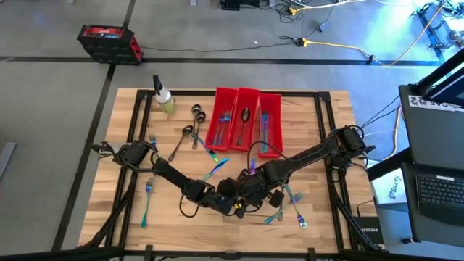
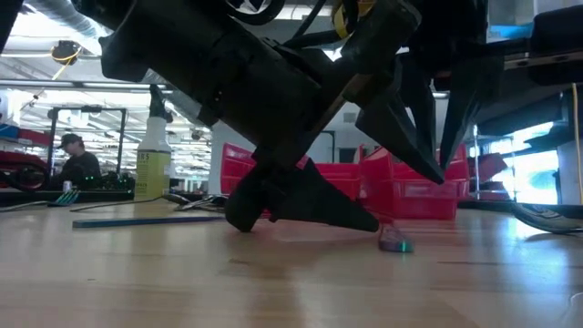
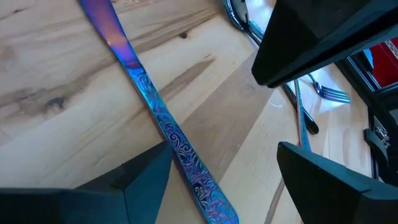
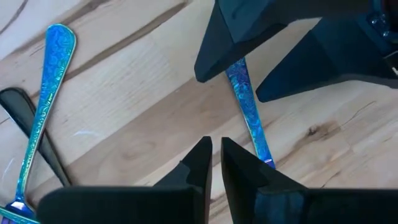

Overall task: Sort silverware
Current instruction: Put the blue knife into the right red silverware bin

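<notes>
**Silverware: one engraved piece near the middle of the table, two grippers over it**

Silverware (image 3: 168, 130) of interest: a thin iridescent blue-purple piece with scrollwork on its handle, flat on the table (image 1: 319, 130) near its centre. More pieces lie loose toward the left edge and the front right corner; some already sit in the red bins (image 1: 246, 119) at the back edge.

Handling, in our judgement: light, rigid, slick and very low-lying, so fingers may skate off. We would pinch across the narrow handle, mid-length.

Left gripper (image 3: 224, 168): jaws spread wide, straddling the handle, holding nothing. Its arm reaches in from the left edge, low to the wood.

Right gripper (image 4: 213, 155): fingers nearly together, empty, tips just beside the same piece. Its arm slants in from the right edge.
</notes>
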Robot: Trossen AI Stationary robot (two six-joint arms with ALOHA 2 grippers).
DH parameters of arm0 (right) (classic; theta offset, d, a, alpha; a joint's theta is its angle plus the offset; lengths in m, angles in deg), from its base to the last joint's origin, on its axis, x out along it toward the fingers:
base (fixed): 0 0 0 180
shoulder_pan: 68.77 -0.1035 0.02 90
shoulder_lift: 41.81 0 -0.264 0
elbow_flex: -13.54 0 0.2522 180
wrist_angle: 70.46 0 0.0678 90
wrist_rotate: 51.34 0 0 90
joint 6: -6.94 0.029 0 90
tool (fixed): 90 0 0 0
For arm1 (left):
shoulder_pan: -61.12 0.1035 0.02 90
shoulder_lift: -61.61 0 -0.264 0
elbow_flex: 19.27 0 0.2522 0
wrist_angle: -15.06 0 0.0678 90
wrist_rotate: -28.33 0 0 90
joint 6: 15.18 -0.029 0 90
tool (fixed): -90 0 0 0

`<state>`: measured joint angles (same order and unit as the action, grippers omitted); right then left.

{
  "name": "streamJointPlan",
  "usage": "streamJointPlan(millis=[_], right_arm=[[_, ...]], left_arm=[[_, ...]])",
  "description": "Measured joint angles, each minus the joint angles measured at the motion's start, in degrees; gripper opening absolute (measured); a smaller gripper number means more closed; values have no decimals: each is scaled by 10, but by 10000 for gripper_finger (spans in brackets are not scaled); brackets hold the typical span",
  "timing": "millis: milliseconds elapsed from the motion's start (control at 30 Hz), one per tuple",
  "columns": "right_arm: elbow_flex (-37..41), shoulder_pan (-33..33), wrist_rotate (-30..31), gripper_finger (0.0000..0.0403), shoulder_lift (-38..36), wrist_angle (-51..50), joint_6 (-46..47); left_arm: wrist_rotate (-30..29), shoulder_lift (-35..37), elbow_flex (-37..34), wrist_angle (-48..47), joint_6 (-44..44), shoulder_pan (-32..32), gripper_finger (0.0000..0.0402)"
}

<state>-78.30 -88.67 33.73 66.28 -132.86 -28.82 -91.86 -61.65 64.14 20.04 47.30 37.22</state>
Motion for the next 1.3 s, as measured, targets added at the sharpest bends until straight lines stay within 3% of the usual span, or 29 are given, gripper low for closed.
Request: streamJointPlan(millis=[167, 467, 633, 867, 1300], right_arm=[[13, 1, -11, 41, 0, 30, -62], [37, 15, -6, 159, 0, 110, -131], [63, 22, -5, 191, 3, 141, -157], [102, 31, -1, 188, 9, 194, -189], [136, 82, -53, 142, 17, 248, -185]], left_arm=[[1, 0, 0, 0, -2, 0, 279], [3, -1, 0, -1, -68, -12, 279], [-10, -1, 1, -19, -73, -15, 279], [-22, -1, 1, -29, -71, -16, 279], [-27, 0, 1, -33, -72, -15, 279]])
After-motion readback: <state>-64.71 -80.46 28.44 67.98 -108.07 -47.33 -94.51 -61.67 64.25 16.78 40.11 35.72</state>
